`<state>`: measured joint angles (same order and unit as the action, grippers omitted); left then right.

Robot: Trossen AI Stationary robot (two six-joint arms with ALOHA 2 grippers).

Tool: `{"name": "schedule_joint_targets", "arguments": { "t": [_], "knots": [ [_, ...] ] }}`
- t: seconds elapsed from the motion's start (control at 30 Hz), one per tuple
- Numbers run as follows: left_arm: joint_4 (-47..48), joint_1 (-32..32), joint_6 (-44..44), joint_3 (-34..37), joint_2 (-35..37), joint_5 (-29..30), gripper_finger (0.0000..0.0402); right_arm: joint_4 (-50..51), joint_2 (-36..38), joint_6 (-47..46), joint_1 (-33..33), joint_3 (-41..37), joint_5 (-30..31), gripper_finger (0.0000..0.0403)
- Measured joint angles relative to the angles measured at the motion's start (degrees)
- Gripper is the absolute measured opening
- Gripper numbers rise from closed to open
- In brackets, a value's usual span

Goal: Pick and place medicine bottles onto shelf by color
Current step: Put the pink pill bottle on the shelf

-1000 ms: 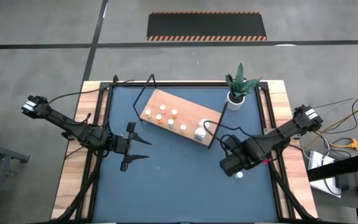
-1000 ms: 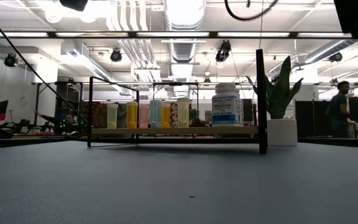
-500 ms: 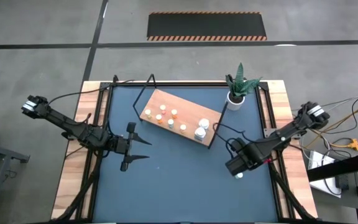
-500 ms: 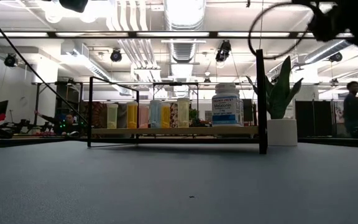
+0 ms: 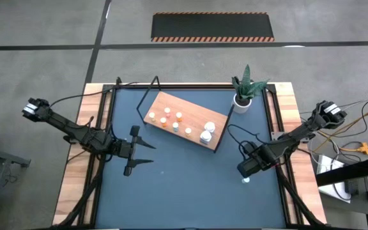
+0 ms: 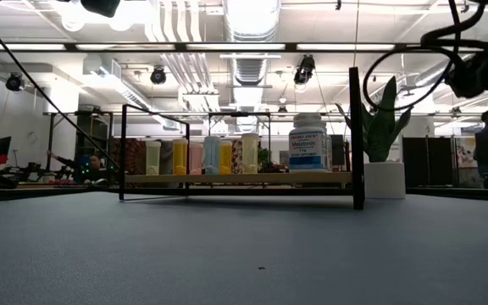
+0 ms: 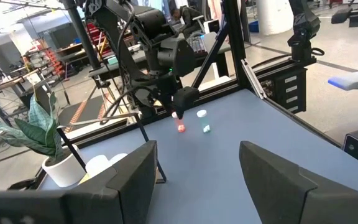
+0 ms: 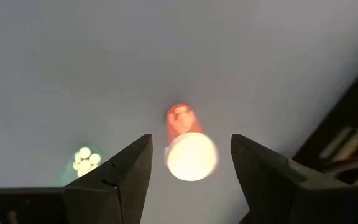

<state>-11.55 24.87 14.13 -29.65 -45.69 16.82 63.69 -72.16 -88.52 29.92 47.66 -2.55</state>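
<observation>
1. The right gripper (image 8: 191, 180) hangs over the near right part of the dark blue tabletop (image 5: 184, 179), and its wrist view looks straight down on a red bottle with a white cap (image 8: 188, 144) that stands upright between the spread fingers (image 8: 110, 186); the jaws are part open and hold nothing
2. The bottle's long axis runs vertically, toward the camera, so from above only its cap and a sliver of red body show; a straight descent looks like what the grasp calls for
3. Just beside it on the tabletop stands a second small bottle with a pale greenish top (image 8: 84, 160), outside the jaws; in the high view only this one (image 5: 245, 181) is visible, the red one being hidden under the right arm
4. The left gripper (image 7: 194, 168) waits open and empty over the left half of the table, well apart from both loose bottles, so the right arm is the nearer one
5. The shelf (image 5: 193, 114) lies toward the far side of the table with small bottles (image 5: 171, 119) and two bigger white ones (image 5: 207, 132) already on it, a potted plant (image 5: 243, 96) just beyond its right corner
6. How far above the red bottle the right fingertips are cannot be judged from these views; the low view shows only shelf bottles (image 6: 202, 157), not the loose pair
</observation>
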Motion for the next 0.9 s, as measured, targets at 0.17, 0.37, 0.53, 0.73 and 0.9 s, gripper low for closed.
{"name": "schedule_joint_targets", "arguments": {
  "t": [0.17,0.37,0.53,0.73,0.9],
  "knots": [
    [0.0,0.0,0.0,0.0,0.0,0.0,0.0212,-4.2,-0.1,0.0,0.8,-1.9,-1.1,0.0210],
    [0.0,0.0,0.0,0.0,0.0,0.0,0.0212,-4.3,-0.1,-0.1,0.9,-2.0,-1.0,0.0181],
    [0.0,0.0,0.0,0.0,0.0,0.0,0.0212,-4.2,-0.1,-0.5,1.0,-2.0,-0.9,0.0130],
    [0.0,0.0,0.0,0.0,0.0,0.0,0.0212,-3.9,0.3,0.0,0.9,-1.7,-1.0,0.0102],
    [0.0,0.0,0.0,0.0,0.0,0.0,0.0212,-3.2,1.6,2.7,0.9,1.1,-3.9,0.0122]
  ]
}}
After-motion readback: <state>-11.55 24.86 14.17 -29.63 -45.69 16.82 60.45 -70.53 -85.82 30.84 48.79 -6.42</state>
